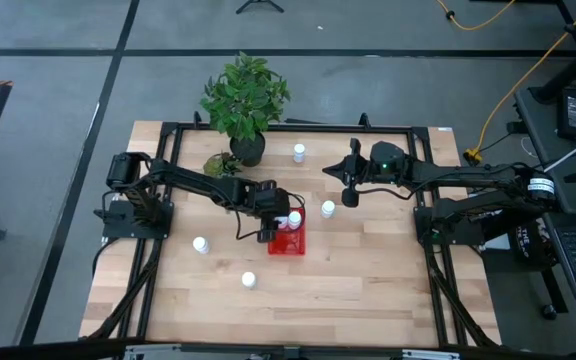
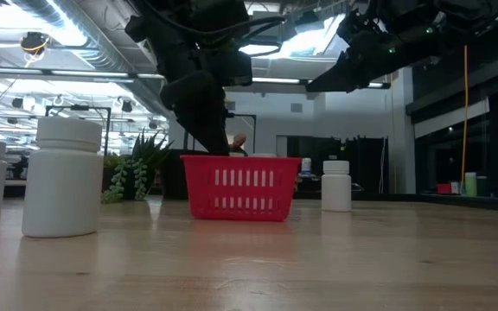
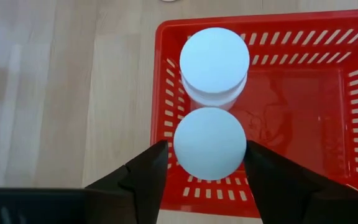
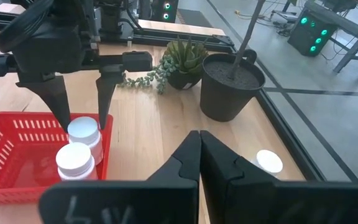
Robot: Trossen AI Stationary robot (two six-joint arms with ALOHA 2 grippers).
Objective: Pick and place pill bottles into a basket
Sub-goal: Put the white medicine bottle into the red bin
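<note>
At frame centre in the high view, the left gripper (image 3: 209,163) stands over the red basket (image 1: 293,243) with its jaws parted just wider than the pill bottle (image 3: 209,140) between them, which sits inside beside a second bottle (image 3: 214,65); whether the pads touch it cannot be told. The right gripper (image 4: 200,144) hangs clamped and empty, right of centre. Remaining bottles (image 1: 200,244) appear light, rigid and smooth-walled, best pinched across the cap or upper body.
</note>
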